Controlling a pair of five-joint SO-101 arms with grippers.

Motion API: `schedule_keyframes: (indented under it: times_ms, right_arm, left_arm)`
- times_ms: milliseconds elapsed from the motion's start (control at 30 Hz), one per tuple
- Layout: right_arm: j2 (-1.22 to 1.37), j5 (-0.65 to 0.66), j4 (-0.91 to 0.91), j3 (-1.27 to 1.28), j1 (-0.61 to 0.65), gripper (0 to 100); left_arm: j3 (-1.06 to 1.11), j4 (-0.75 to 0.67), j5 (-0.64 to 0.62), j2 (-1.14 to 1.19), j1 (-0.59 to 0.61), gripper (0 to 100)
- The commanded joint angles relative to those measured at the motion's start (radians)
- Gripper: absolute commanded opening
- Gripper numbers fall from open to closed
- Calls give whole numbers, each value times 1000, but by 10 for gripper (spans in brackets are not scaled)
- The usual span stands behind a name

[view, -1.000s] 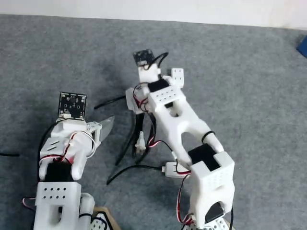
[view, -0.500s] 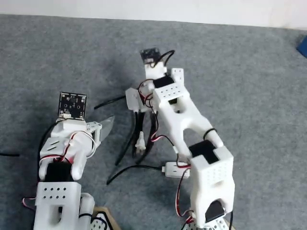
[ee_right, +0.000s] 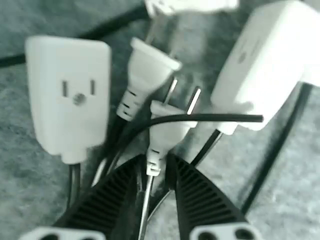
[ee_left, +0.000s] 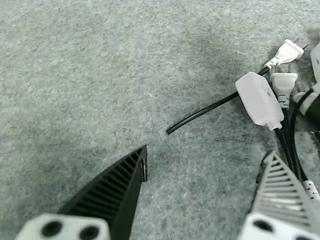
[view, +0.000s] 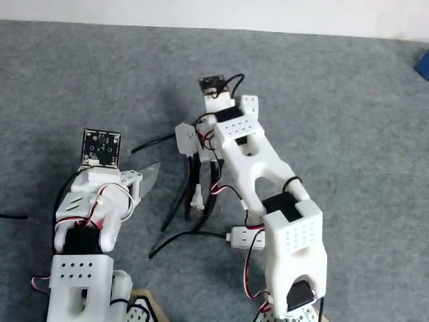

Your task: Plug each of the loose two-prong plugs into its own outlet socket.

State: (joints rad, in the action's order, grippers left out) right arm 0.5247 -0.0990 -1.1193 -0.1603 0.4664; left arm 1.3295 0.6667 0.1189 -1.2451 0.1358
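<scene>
**Right jaws part open around a plug, left jaws released**

My right gripper (ee_right: 155, 164) is part open astride the tail of a two-prong plug (ee_right: 172, 125). The plug lies between an outlet socket (ee_right: 67, 95) and a white block (ee_right: 270, 60), with a second plug (ee_right: 150, 65) just beside it. My left gripper (ee_left: 207, 152) hangs wide apart over grey carpet (ee_left: 100, 60).
</scene>
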Motion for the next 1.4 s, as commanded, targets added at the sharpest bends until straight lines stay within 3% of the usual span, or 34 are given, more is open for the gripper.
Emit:
schedule_keyframes:
  times_ms: [0, 267, 467, 700, 800, 967, 1233, 1367]
  right_arm:
    - [-8, 11, -71, -31, -21, 84]
    - [-1, 9, -48, -44, 12, 97]
    - [1, 9, -42, -44, 12, 251]
    - [1, 8, 38, -41, 13, 248]
    - [-1, -32, 62, -13, 19, 207]
    - [-2, -60, 64, 30, 73, 14]
    - [-8, -104, 33, 36, 87, 7]
    - [-41, -31, -150, -97, 50, 7]
  left_arm:
    - [-5, -20, -12, -12, 12, 348]
    - [-5, -20, -12, -12, 12, 348]
    - [-5, -20, -12, -13, 12, 349]
    - [-5, -20, -12, -16, 12, 349]
    - [-5, -20, -12, -16, 12, 349]
    - [-5, -20, -12, -18, 12, 349]
    - [-5, -20, -12, -18, 12, 349]
    - [-5, -20, -12, -12, 12, 348]
